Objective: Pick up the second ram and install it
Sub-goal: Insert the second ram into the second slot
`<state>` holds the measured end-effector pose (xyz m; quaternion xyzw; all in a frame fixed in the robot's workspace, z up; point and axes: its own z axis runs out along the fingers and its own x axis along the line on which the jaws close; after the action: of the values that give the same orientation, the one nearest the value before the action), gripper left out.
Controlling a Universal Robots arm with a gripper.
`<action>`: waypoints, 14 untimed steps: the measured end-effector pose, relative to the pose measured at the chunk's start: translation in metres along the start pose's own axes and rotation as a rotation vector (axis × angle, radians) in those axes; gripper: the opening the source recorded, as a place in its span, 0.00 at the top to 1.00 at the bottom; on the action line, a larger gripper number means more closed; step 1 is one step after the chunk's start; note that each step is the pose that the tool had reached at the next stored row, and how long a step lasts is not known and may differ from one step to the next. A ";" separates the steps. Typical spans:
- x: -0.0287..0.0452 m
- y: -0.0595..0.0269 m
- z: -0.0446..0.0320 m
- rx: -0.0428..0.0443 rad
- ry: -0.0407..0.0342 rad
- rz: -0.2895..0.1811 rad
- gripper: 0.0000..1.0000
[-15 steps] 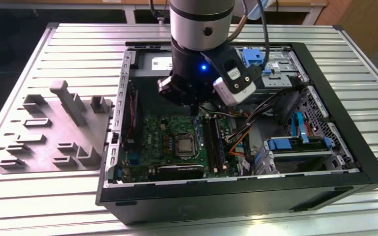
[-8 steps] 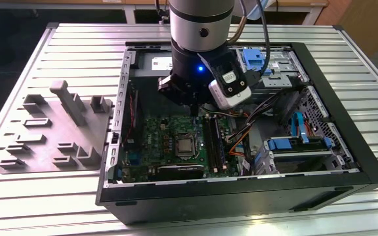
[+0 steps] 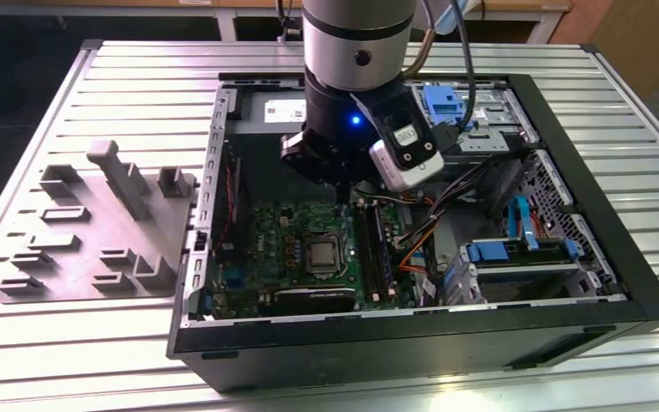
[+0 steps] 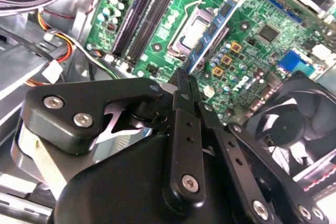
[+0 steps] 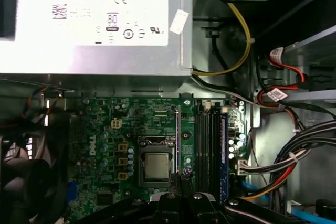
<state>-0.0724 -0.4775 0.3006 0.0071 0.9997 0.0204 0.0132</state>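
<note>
Ribbed bare-metal table (image 3: 55, 343) with a dull sheen. Matt grey moulded-plastic holder tray (image 3: 78, 257). Matt black gripper (image 4: 185, 74) with shiny metal screws (image 4: 189, 183). The second ram (image 4: 215, 27): a glossy blue-green circuit board. Processor (image 5: 156, 165) lid of brushed, faintly reflective metal.

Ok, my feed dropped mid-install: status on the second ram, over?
Claw shut on second ram. Ram over the motherboard beside CPU socket, not in the black slots. Nothing seen between them.

Printed white label (image 5: 92, 11) on power supply (image 5: 94, 59)
</note>
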 end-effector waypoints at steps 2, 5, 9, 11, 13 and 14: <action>-0.0036 0.0000 0.0006 0.0000 -0.0001 0.002 0.89; -0.0093 0.0001 0.0015 0.0002 -0.0002 0.005 0.89; -0.0182 0.0001 0.0032 0.0002 -0.0003 0.008 0.89; -0.0228 0.0002 0.0040 0.0003 -0.0004 0.009 0.89; -0.0256 0.0001 0.0060 0.0004 -0.0004 0.010 0.89; -0.0262 0.0001 0.0077 0.0004 -0.0004 0.011 0.89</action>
<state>-0.0460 -0.4775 0.2936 0.0123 0.9996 0.0202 0.0133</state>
